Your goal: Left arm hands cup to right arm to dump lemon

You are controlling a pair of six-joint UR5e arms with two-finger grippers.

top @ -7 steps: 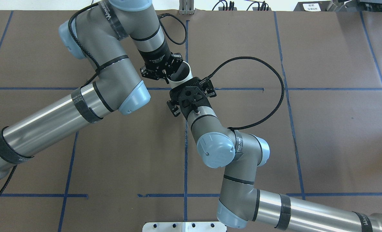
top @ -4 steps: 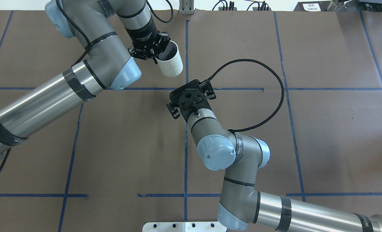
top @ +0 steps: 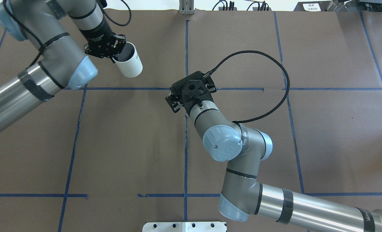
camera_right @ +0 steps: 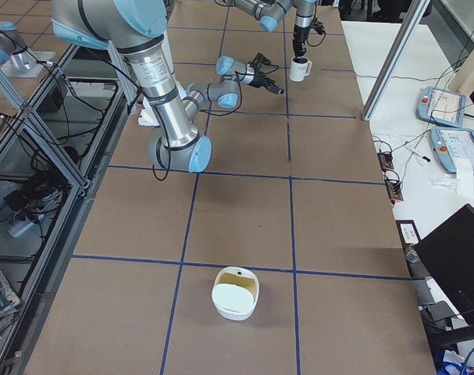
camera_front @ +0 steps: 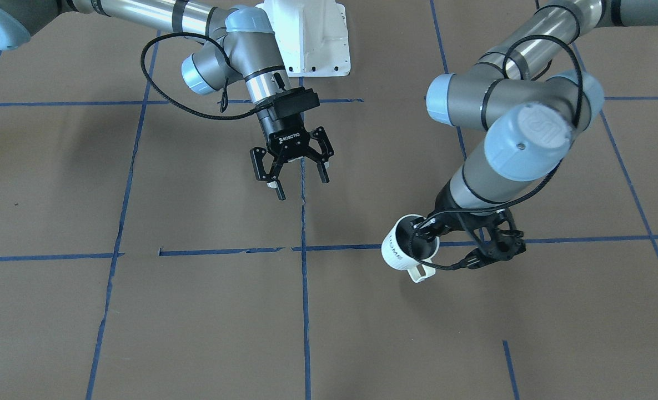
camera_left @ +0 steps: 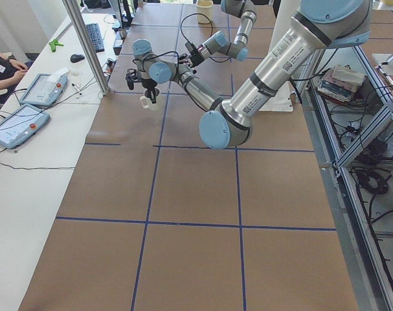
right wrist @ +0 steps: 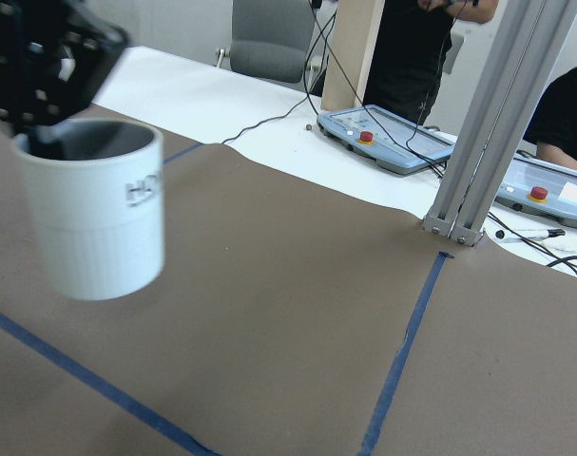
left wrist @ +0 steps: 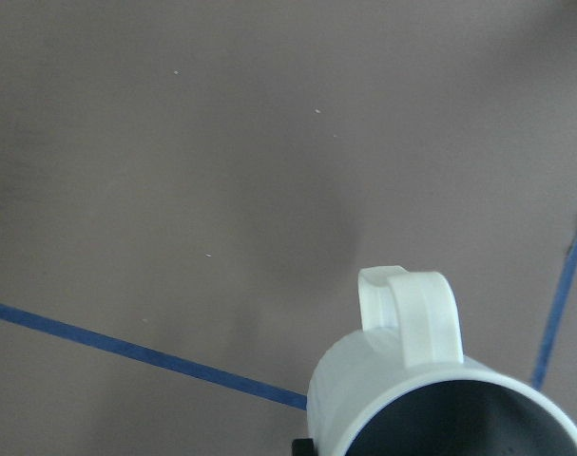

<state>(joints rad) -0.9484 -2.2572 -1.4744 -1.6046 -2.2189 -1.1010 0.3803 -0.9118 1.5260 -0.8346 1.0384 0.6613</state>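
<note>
Handover from the right pincer done: the cup (top: pixel 128 63) is held by its rim in the left pincer (top: pixel 116 55), upright and seemingly clear of the desk (top: pixel 323 135). It hangs on the robot's left, well apart from the right pincer (camera_front: pixel 302 187), which is seen spread wide and empty beside the centre tape line (top: pixel 186 38). No lemon can be made out inside the cup. The cup is best carried level. Room is offered by the stretch of desk between the two arms. The right arm's cable loop (top: pixel 276 83) should be watched. A post (right wrist: pixel 488 123) and consoles (right wrist: pixel 393 138) stand beyond the far edge, and a white tub (camera_right: pixel 235 293) is seen at the right end
</note>
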